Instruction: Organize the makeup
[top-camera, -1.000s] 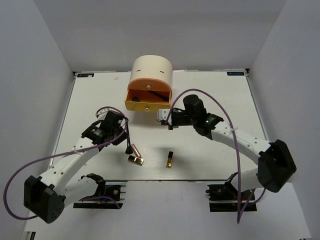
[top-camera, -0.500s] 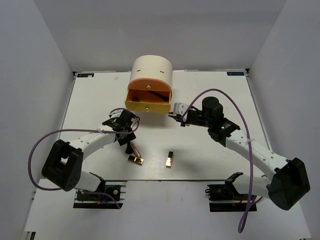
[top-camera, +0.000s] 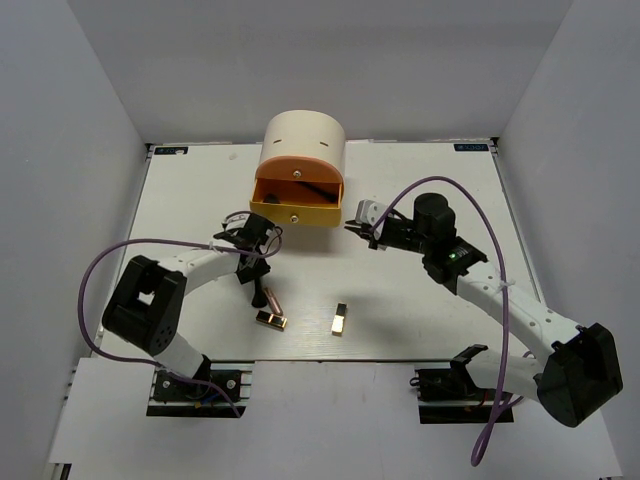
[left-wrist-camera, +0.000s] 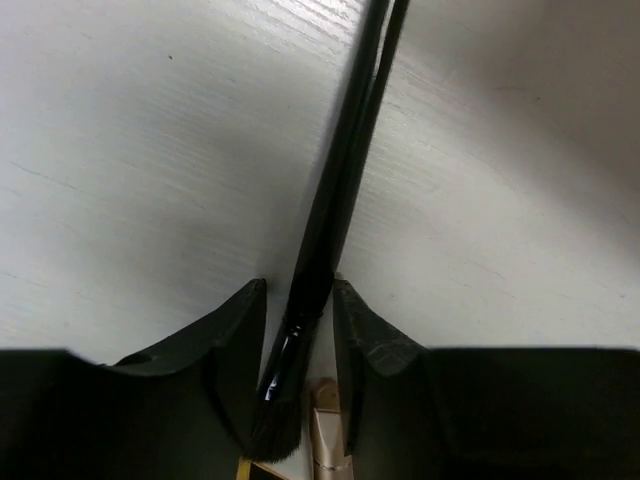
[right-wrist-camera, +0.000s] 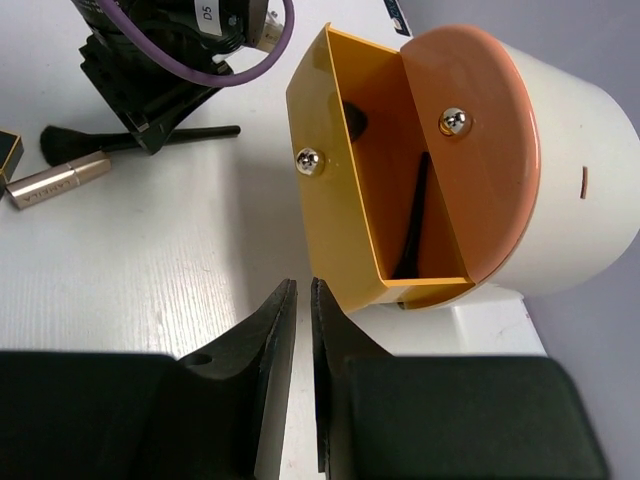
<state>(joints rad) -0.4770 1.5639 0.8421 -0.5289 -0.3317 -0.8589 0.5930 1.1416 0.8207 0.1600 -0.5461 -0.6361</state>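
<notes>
- Since a second ago the right gripper (right-wrist-camera: 304, 290) has backed away from the front of the open orange-yellow drawer (right-wrist-camera: 330, 200). It now sits off the drawer's right-hand corner.
- The left arm has reached down, with its elbow swung forward and inward. The left gripper (left-wrist-camera: 300, 292) has shifted closer to the drawer's near left corner.
- The copper lipstick (right-wrist-camera: 60, 180), the left gold-and-black case (top-camera: 271, 320) and the right gold-and-black case (top-camera: 341, 320) lie on the table (top-camera: 180, 200) where they lay before.
- The left fingers (left-wrist-camera: 235, 335) stand apart, astride a black brush (left-wrist-camera: 340, 170) that lies flat on the table.
- The brush sits close against one finger, and a sliver of table shows beside the other, so it looks straddled rather than pinched.
- Its handle runs out past the fingertips. Its bristles point back under the wrist, just beside the lipstick.
- The right fingers (right-wrist-camera: 270, 340) are barely parted, with only a thin slit between them and nothing in it.
- The drawer stands just beyond them, pulled out of the cream box (right-wrist-camera: 580, 200), with a second brush (right-wrist-camera: 415, 220) leaning inside.
</notes>
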